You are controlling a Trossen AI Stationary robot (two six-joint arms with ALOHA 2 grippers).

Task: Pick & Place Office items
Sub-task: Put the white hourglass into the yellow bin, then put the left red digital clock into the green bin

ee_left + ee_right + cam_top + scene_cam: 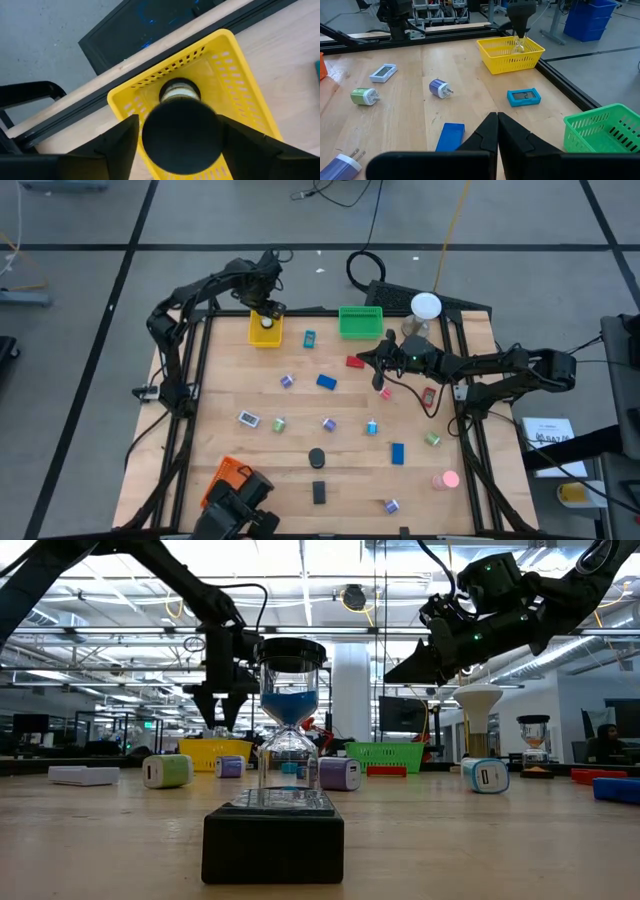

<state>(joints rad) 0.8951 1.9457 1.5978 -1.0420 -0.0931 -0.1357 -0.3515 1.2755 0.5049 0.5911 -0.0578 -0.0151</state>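
1. Left pincer [267, 310] hanging right over the yellow slatted plastic basket [235, 65] at the far edge of the wooden table [220, 390]. It sits either side of the black round cap of a small glass hourglass [180, 135] that stands upright inside that basket. Can't tell whether it's actually pinching the cap or loose around it.
2. Right pincer [497, 131] squeezed fully together with nothing in it, hovering above the table, just beside a small red block [354, 362] and near the green slatted plastic basket [360, 322].
3. Out in front of the right pincer: a flat blue block [450, 136], a purple plug-style adapter [439, 88], a flat cyan gadget with a little screen [524, 96] close to the yellow basket, a green plug-style adapter [364, 96] and a flat white gadget with a screen [382, 72].
4. Near edge of the table: a bigger hourglass with blue sand [290, 700] and a black block [273, 848] in front of it; can't tell if those two touch.
5. Also lying around: a pink round piece [449, 478] toward the right near corner, an orange slatted basket [228, 476] at the left near corner, and a white funnel-shaped top on a clear stand [426, 307] beside the green basket.
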